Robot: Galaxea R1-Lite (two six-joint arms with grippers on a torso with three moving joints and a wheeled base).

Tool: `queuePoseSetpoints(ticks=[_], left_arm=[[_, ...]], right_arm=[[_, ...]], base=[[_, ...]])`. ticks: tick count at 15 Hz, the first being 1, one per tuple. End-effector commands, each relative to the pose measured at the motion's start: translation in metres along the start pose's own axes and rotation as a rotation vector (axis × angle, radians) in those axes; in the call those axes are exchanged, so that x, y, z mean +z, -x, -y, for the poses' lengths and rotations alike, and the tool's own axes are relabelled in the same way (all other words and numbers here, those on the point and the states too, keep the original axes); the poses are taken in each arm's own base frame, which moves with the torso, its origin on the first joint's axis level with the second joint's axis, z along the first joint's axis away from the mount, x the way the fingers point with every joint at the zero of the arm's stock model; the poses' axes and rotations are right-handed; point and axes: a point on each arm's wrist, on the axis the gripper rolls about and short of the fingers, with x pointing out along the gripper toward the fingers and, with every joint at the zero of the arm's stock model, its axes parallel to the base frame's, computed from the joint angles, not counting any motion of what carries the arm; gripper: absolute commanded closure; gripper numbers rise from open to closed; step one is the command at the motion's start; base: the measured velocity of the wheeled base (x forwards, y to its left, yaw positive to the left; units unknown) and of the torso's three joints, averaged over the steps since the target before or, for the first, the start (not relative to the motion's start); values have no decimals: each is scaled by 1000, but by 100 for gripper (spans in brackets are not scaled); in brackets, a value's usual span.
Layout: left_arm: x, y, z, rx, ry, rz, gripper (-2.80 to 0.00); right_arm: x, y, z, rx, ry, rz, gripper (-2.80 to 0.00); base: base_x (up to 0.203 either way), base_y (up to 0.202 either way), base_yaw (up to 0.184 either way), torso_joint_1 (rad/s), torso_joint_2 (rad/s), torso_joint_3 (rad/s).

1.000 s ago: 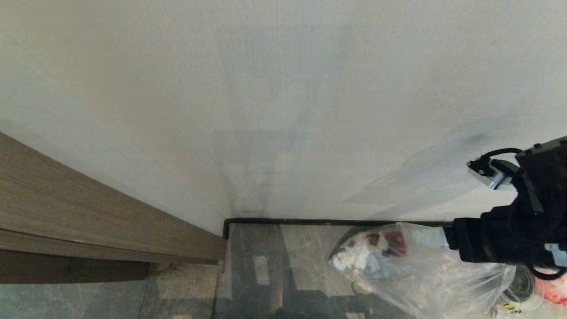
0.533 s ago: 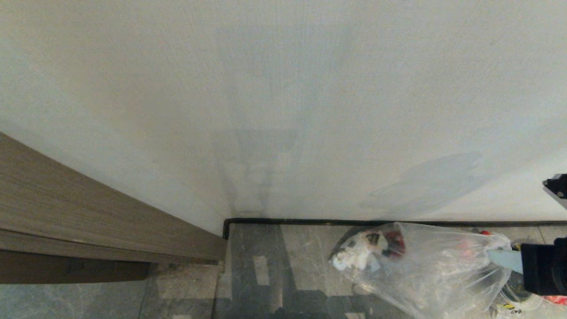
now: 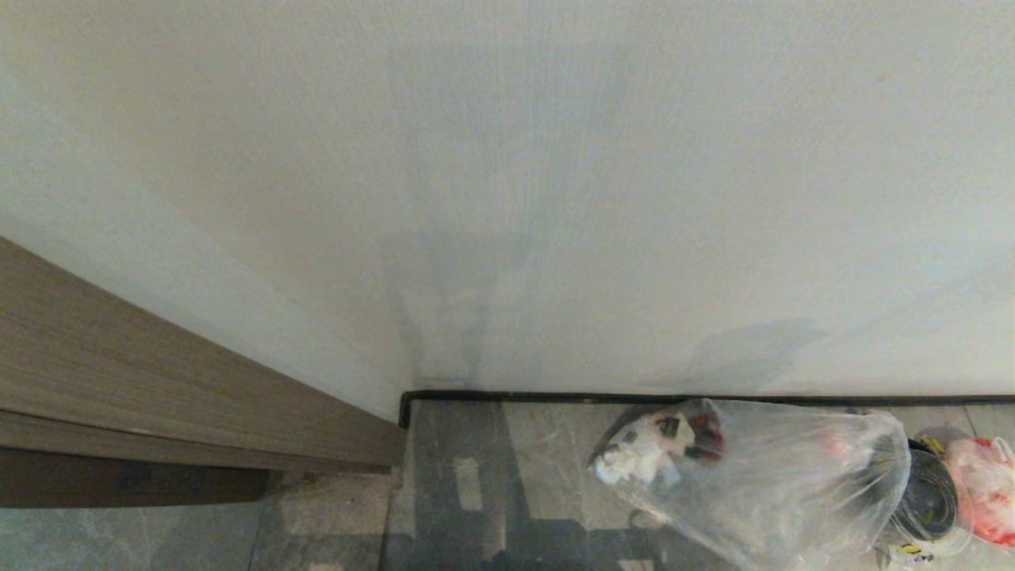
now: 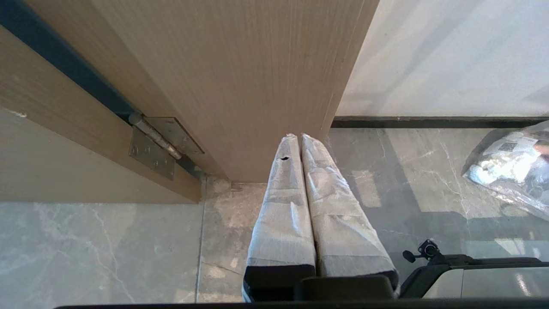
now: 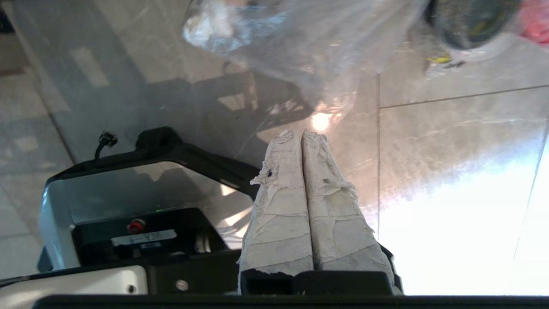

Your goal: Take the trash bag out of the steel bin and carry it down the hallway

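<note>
Since a second ago our right arm has drawn back out of the head view, leaving the trash bag (image 3: pixel 761 484) lying on the grey marbled floor (image 3: pixel 492 476) by the far wall (image 3: pixel 555 198). We see the bag as thin, crinkly clear plastic, sprawled on its side, with white, dark and red rubbish bunched at its left end. Its right end reaches a small round black object, which lies mostly clear of the film. Just right of that object sits a pinkish-red knotted bag (image 3: pixel 987 488). A dark skirting strip (image 3: pixel 674 397) runs along the foot of the pale, smooth wall. On the left stands a brown wood-grain door (image 3: pixel 158 381) with a metal hinge (image 4: pixel 161 146).

Our right gripper (image 5: pixel 301 135) hangs over the glossy tiles near the bag, its tape-wrapped fingers pressed together on nothing. Our left gripper (image 4: pixel 299 138) is parked near the door's edge, its wrapped fingers likewise pressed together, empty.
</note>
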Motion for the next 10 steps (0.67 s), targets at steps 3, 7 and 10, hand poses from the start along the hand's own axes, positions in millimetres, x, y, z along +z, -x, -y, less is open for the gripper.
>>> queuePoseSetpoints(ticks=[3, 7, 10], left_arm=[[0, 0, 0, 2, 0, -1, 0], [0, 0, 0, 0, 0, 1, 0], [0, 0, 0, 0, 0, 1, 0]], right_arm=[[-29, 27, 29, -48, -117, 136, 0], [-32, 28, 27, -140, -232, 162, 0], [-63, 25, 32, -151, -257, 199, 0]], base=[[0, 0, 0, 0, 0, 0], [0, 0, 0, 0, 0, 0], [0, 0, 0, 0, 0, 0]])
